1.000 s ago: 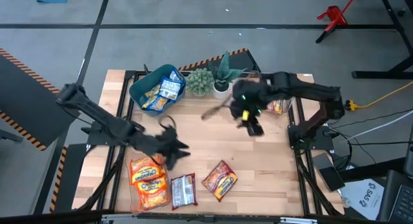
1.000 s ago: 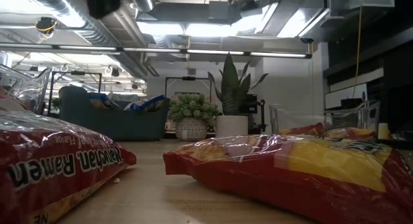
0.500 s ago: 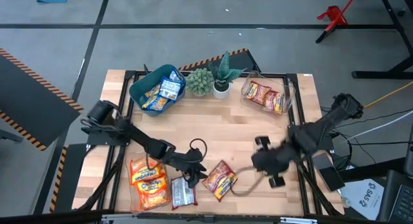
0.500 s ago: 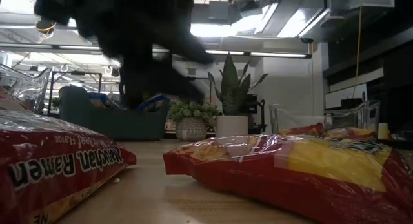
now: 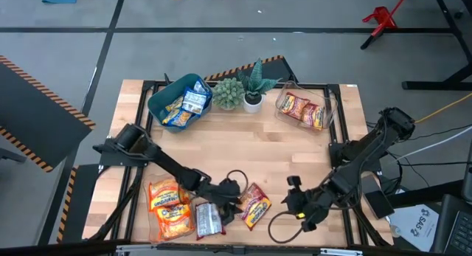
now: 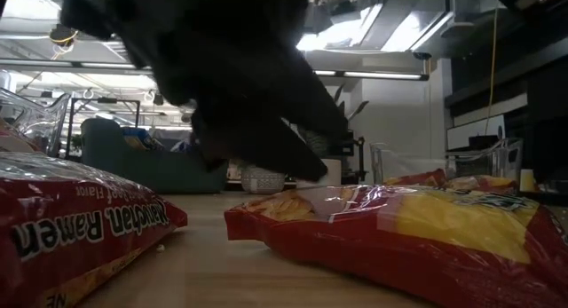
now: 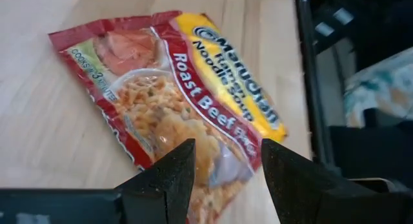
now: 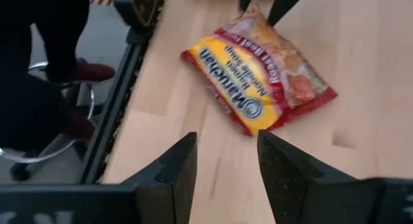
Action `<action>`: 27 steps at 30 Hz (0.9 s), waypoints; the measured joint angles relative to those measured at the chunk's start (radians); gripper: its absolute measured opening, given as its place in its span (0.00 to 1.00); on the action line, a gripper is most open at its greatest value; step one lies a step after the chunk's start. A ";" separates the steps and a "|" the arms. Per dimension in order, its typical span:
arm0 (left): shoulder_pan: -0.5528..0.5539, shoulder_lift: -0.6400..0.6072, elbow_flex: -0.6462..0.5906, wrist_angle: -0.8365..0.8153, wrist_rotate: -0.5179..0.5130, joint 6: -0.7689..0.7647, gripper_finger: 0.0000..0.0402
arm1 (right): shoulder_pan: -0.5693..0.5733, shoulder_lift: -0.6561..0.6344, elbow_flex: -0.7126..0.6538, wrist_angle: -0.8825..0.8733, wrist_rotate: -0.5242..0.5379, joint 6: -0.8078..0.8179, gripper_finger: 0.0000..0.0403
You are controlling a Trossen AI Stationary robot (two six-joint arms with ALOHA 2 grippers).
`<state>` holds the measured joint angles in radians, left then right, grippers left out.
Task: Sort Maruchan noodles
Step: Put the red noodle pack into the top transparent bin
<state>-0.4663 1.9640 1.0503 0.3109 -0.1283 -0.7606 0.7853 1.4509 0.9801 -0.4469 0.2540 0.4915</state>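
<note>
A red-and-yellow Roast Beef Maruchan packet (image 5: pixel 251 205) (image 7: pixel 187 95) (image 8: pixel 258 75) (image 6: pixel 426 228) lies flat near the table's near edge. My left gripper (image 5: pixel 234 199) (image 7: pixel 226 156) is open and hangs low over the packet's left end, with that end showing between its fingers. My right gripper (image 5: pixel 290 201) (image 8: pixel 226 143) is open just right of the packet and points at it over bare wood. A silvery-red packet (image 5: pixel 208 218) and orange packets (image 5: pixel 168 208) lie to the left. Blue-yellow packets fill the teal bin (image 5: pixel 179 101). My left gripper comes at the Roast Beef packet slanting down from the table's left, its fingers (image 7: pixel 174 172) standing on either side of the packet's near corner (image 7: pixel 222 166). The low view shows a fingertip (image 6: pixel 306 177) right at the packet's top surface; I cannot tell whether it touches.
A clear tub (image 5: pixel 302 110) with red packets stands at the far right. Two potted plants (image 5: pixel 240 92) stand at the far edge between bin and tub. Bare wood fills the table's middle. A cable loop (image 5: pixel 284 228) hangs by the near edge under my right arm.
My left gripper has moved right and toward the near edge, coming down over the Roast Beef packet. My right arm has swung from the far clear tub to the near edge and is still moving, right of the same packet. The packets have stayed in place.
</note>
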 joint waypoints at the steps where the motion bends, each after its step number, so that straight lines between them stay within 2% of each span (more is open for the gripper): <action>1: 0.003 0.012 0.027 -0.037 0.004 0.008 0.43 | 0.000 0.000 -0.004 0.004 0.007 0.001 0.36; 6: 0.016 0.055 0.117 -0.204 0.009 0.031 0.43 | 0.000 0.000 -0.010 0.003 0.043 0.002 0.36; 12: 0.016 0.055 0.118 -0.272 -0.011 0.030 0.43 | 0.000 0.015 -0.010 -0.005 0.060 -0.035 0.36; 20: 0.025 0.054 0.118 -0.303 -0.025 0.027 0.43 | 0.000 0.138 -0.010 0.085 0.167 -0.278 0.37; 23: 0.029 0.054 0.118 -0.308 -0.014 0.019 0.43 | 0.000 0.193 -0.010 0.160 0.167 -0.348 0.43; 27: 0.043 0.045 0.116 -0.318 0.017 -0.004 0.43 | 0.000 0.231 -0.010 0.172 0.166 -0.361 0.58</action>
<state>-0.4229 2.0089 1.1663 -0.0067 -0.1116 -0.7649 0.7853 1.6817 0.9703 -0.2749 0.4201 0.1301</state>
